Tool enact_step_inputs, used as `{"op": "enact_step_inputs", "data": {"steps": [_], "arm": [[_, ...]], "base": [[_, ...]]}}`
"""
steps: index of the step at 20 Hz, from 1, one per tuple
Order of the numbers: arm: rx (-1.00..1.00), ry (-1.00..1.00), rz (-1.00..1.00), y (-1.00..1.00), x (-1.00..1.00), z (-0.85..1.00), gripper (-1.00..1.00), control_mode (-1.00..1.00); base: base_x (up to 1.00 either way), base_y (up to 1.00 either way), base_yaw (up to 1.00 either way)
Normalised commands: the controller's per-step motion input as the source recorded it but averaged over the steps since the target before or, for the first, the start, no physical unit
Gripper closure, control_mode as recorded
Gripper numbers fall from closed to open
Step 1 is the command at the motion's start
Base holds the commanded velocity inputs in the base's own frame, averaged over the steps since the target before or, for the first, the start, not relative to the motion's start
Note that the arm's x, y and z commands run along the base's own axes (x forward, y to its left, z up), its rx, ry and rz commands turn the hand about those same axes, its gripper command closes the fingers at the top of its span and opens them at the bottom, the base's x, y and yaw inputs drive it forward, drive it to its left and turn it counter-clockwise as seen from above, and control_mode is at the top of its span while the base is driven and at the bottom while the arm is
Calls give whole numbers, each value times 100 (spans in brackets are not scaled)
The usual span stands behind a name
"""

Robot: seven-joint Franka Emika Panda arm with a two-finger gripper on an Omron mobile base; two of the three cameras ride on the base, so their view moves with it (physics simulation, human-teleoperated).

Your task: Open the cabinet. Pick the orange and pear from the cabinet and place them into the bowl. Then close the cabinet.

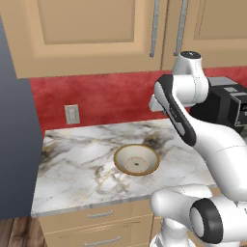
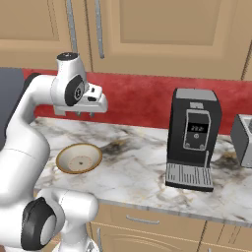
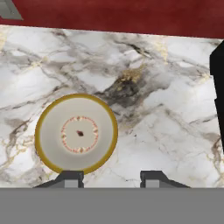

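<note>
A grey-veined marble counter (image 1: pixel 87 166) runs below a red wall (image 1: pixel 106 96); the cabinet (image 1: pixel 96 34) hangs shut above. The bowl (image 3: pixel 76 133) stands empty on it. The right base view adds a coffee machine (image 2: pixel 193 140). The gripper (image 3: pixel 111 179) holds nothing; its fingertips stand apart.

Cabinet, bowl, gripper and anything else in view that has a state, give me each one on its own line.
Cabinet: both doors shut, handles untouched.
Bowl: upright on the counter, nothing in it.
Gripper: above the counter beside the bowl, jaws apart, holding nothing.
Coffee machine: upright on the counter, nothing on its drip tray.
Drawers: shut.
</note>
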Motion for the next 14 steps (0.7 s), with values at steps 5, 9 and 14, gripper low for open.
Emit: {"op": "enact_step_inputs", "data": {"steps": [5, 9, 14], "arm": [[0, 0, 0, 0, 1, 0, -100, -100], [0, -18, 0, -7, -9, 1, -100, -100], [0, -39, 0, -9, -39, 8, -100, -100]], "base": [[0, 0, 0], [0, 0, 0], [0, 0, 0]]}}
